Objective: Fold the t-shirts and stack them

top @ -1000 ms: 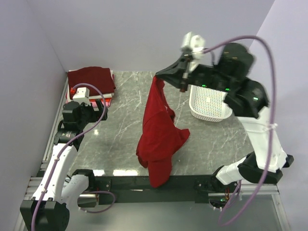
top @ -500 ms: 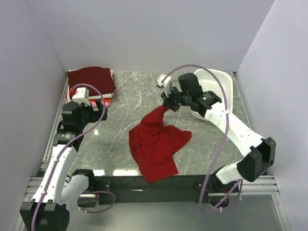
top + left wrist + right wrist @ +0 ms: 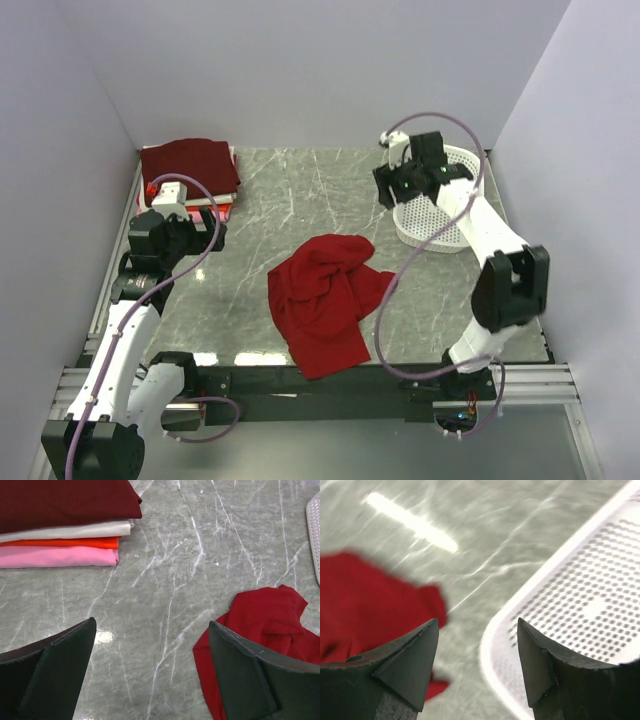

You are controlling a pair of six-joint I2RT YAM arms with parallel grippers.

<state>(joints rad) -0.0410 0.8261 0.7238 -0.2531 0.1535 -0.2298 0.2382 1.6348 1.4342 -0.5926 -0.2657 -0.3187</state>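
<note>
Jaws of left gripper (image 3: 152, 625) and right gripper (image 3: 478, 622) are held apart, empty; red t-shirt (image 3: 320, 300) is seen crumpled on the table (image 3: 280, 210).

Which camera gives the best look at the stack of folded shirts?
The left wrist view: the folded stack shows side-on, its maroon, white, orange-red and pink layers distinct. The top external view shows mainly the maroon top shirt. The right wrist view misses it.
</note>
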